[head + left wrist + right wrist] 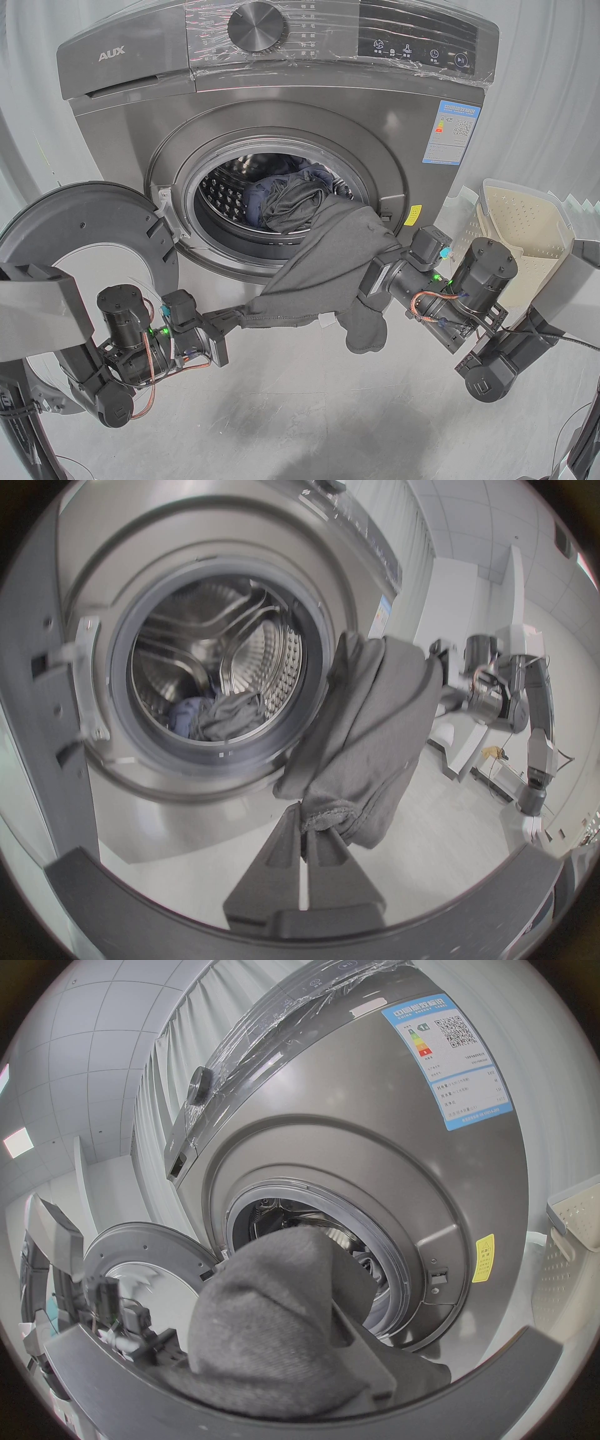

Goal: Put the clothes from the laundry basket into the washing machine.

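A grey front-loading washing machine [281, 112] stands before me with its round door [87, 231] swung open to the left. Dark clothes [290, 197] lie inside the drum [212, 661]. A grey garment [325, 262] is stretched in front of the opening, its upper part draped over the drum's rim. My left gripper [240, 317] is shut on the garment's lower left hem [325, 817]. My right gripper [369, 284] holds its right side, with the cloth [275, 1329] bunched over the fingers. The beige laundry basket [531, 231] stands to the right of the machine.
Grey floor [312, 406] spreads below the arms. White curtains [550, 94] hang behind the machine. The open door takes up the space to the left of the drum opening.
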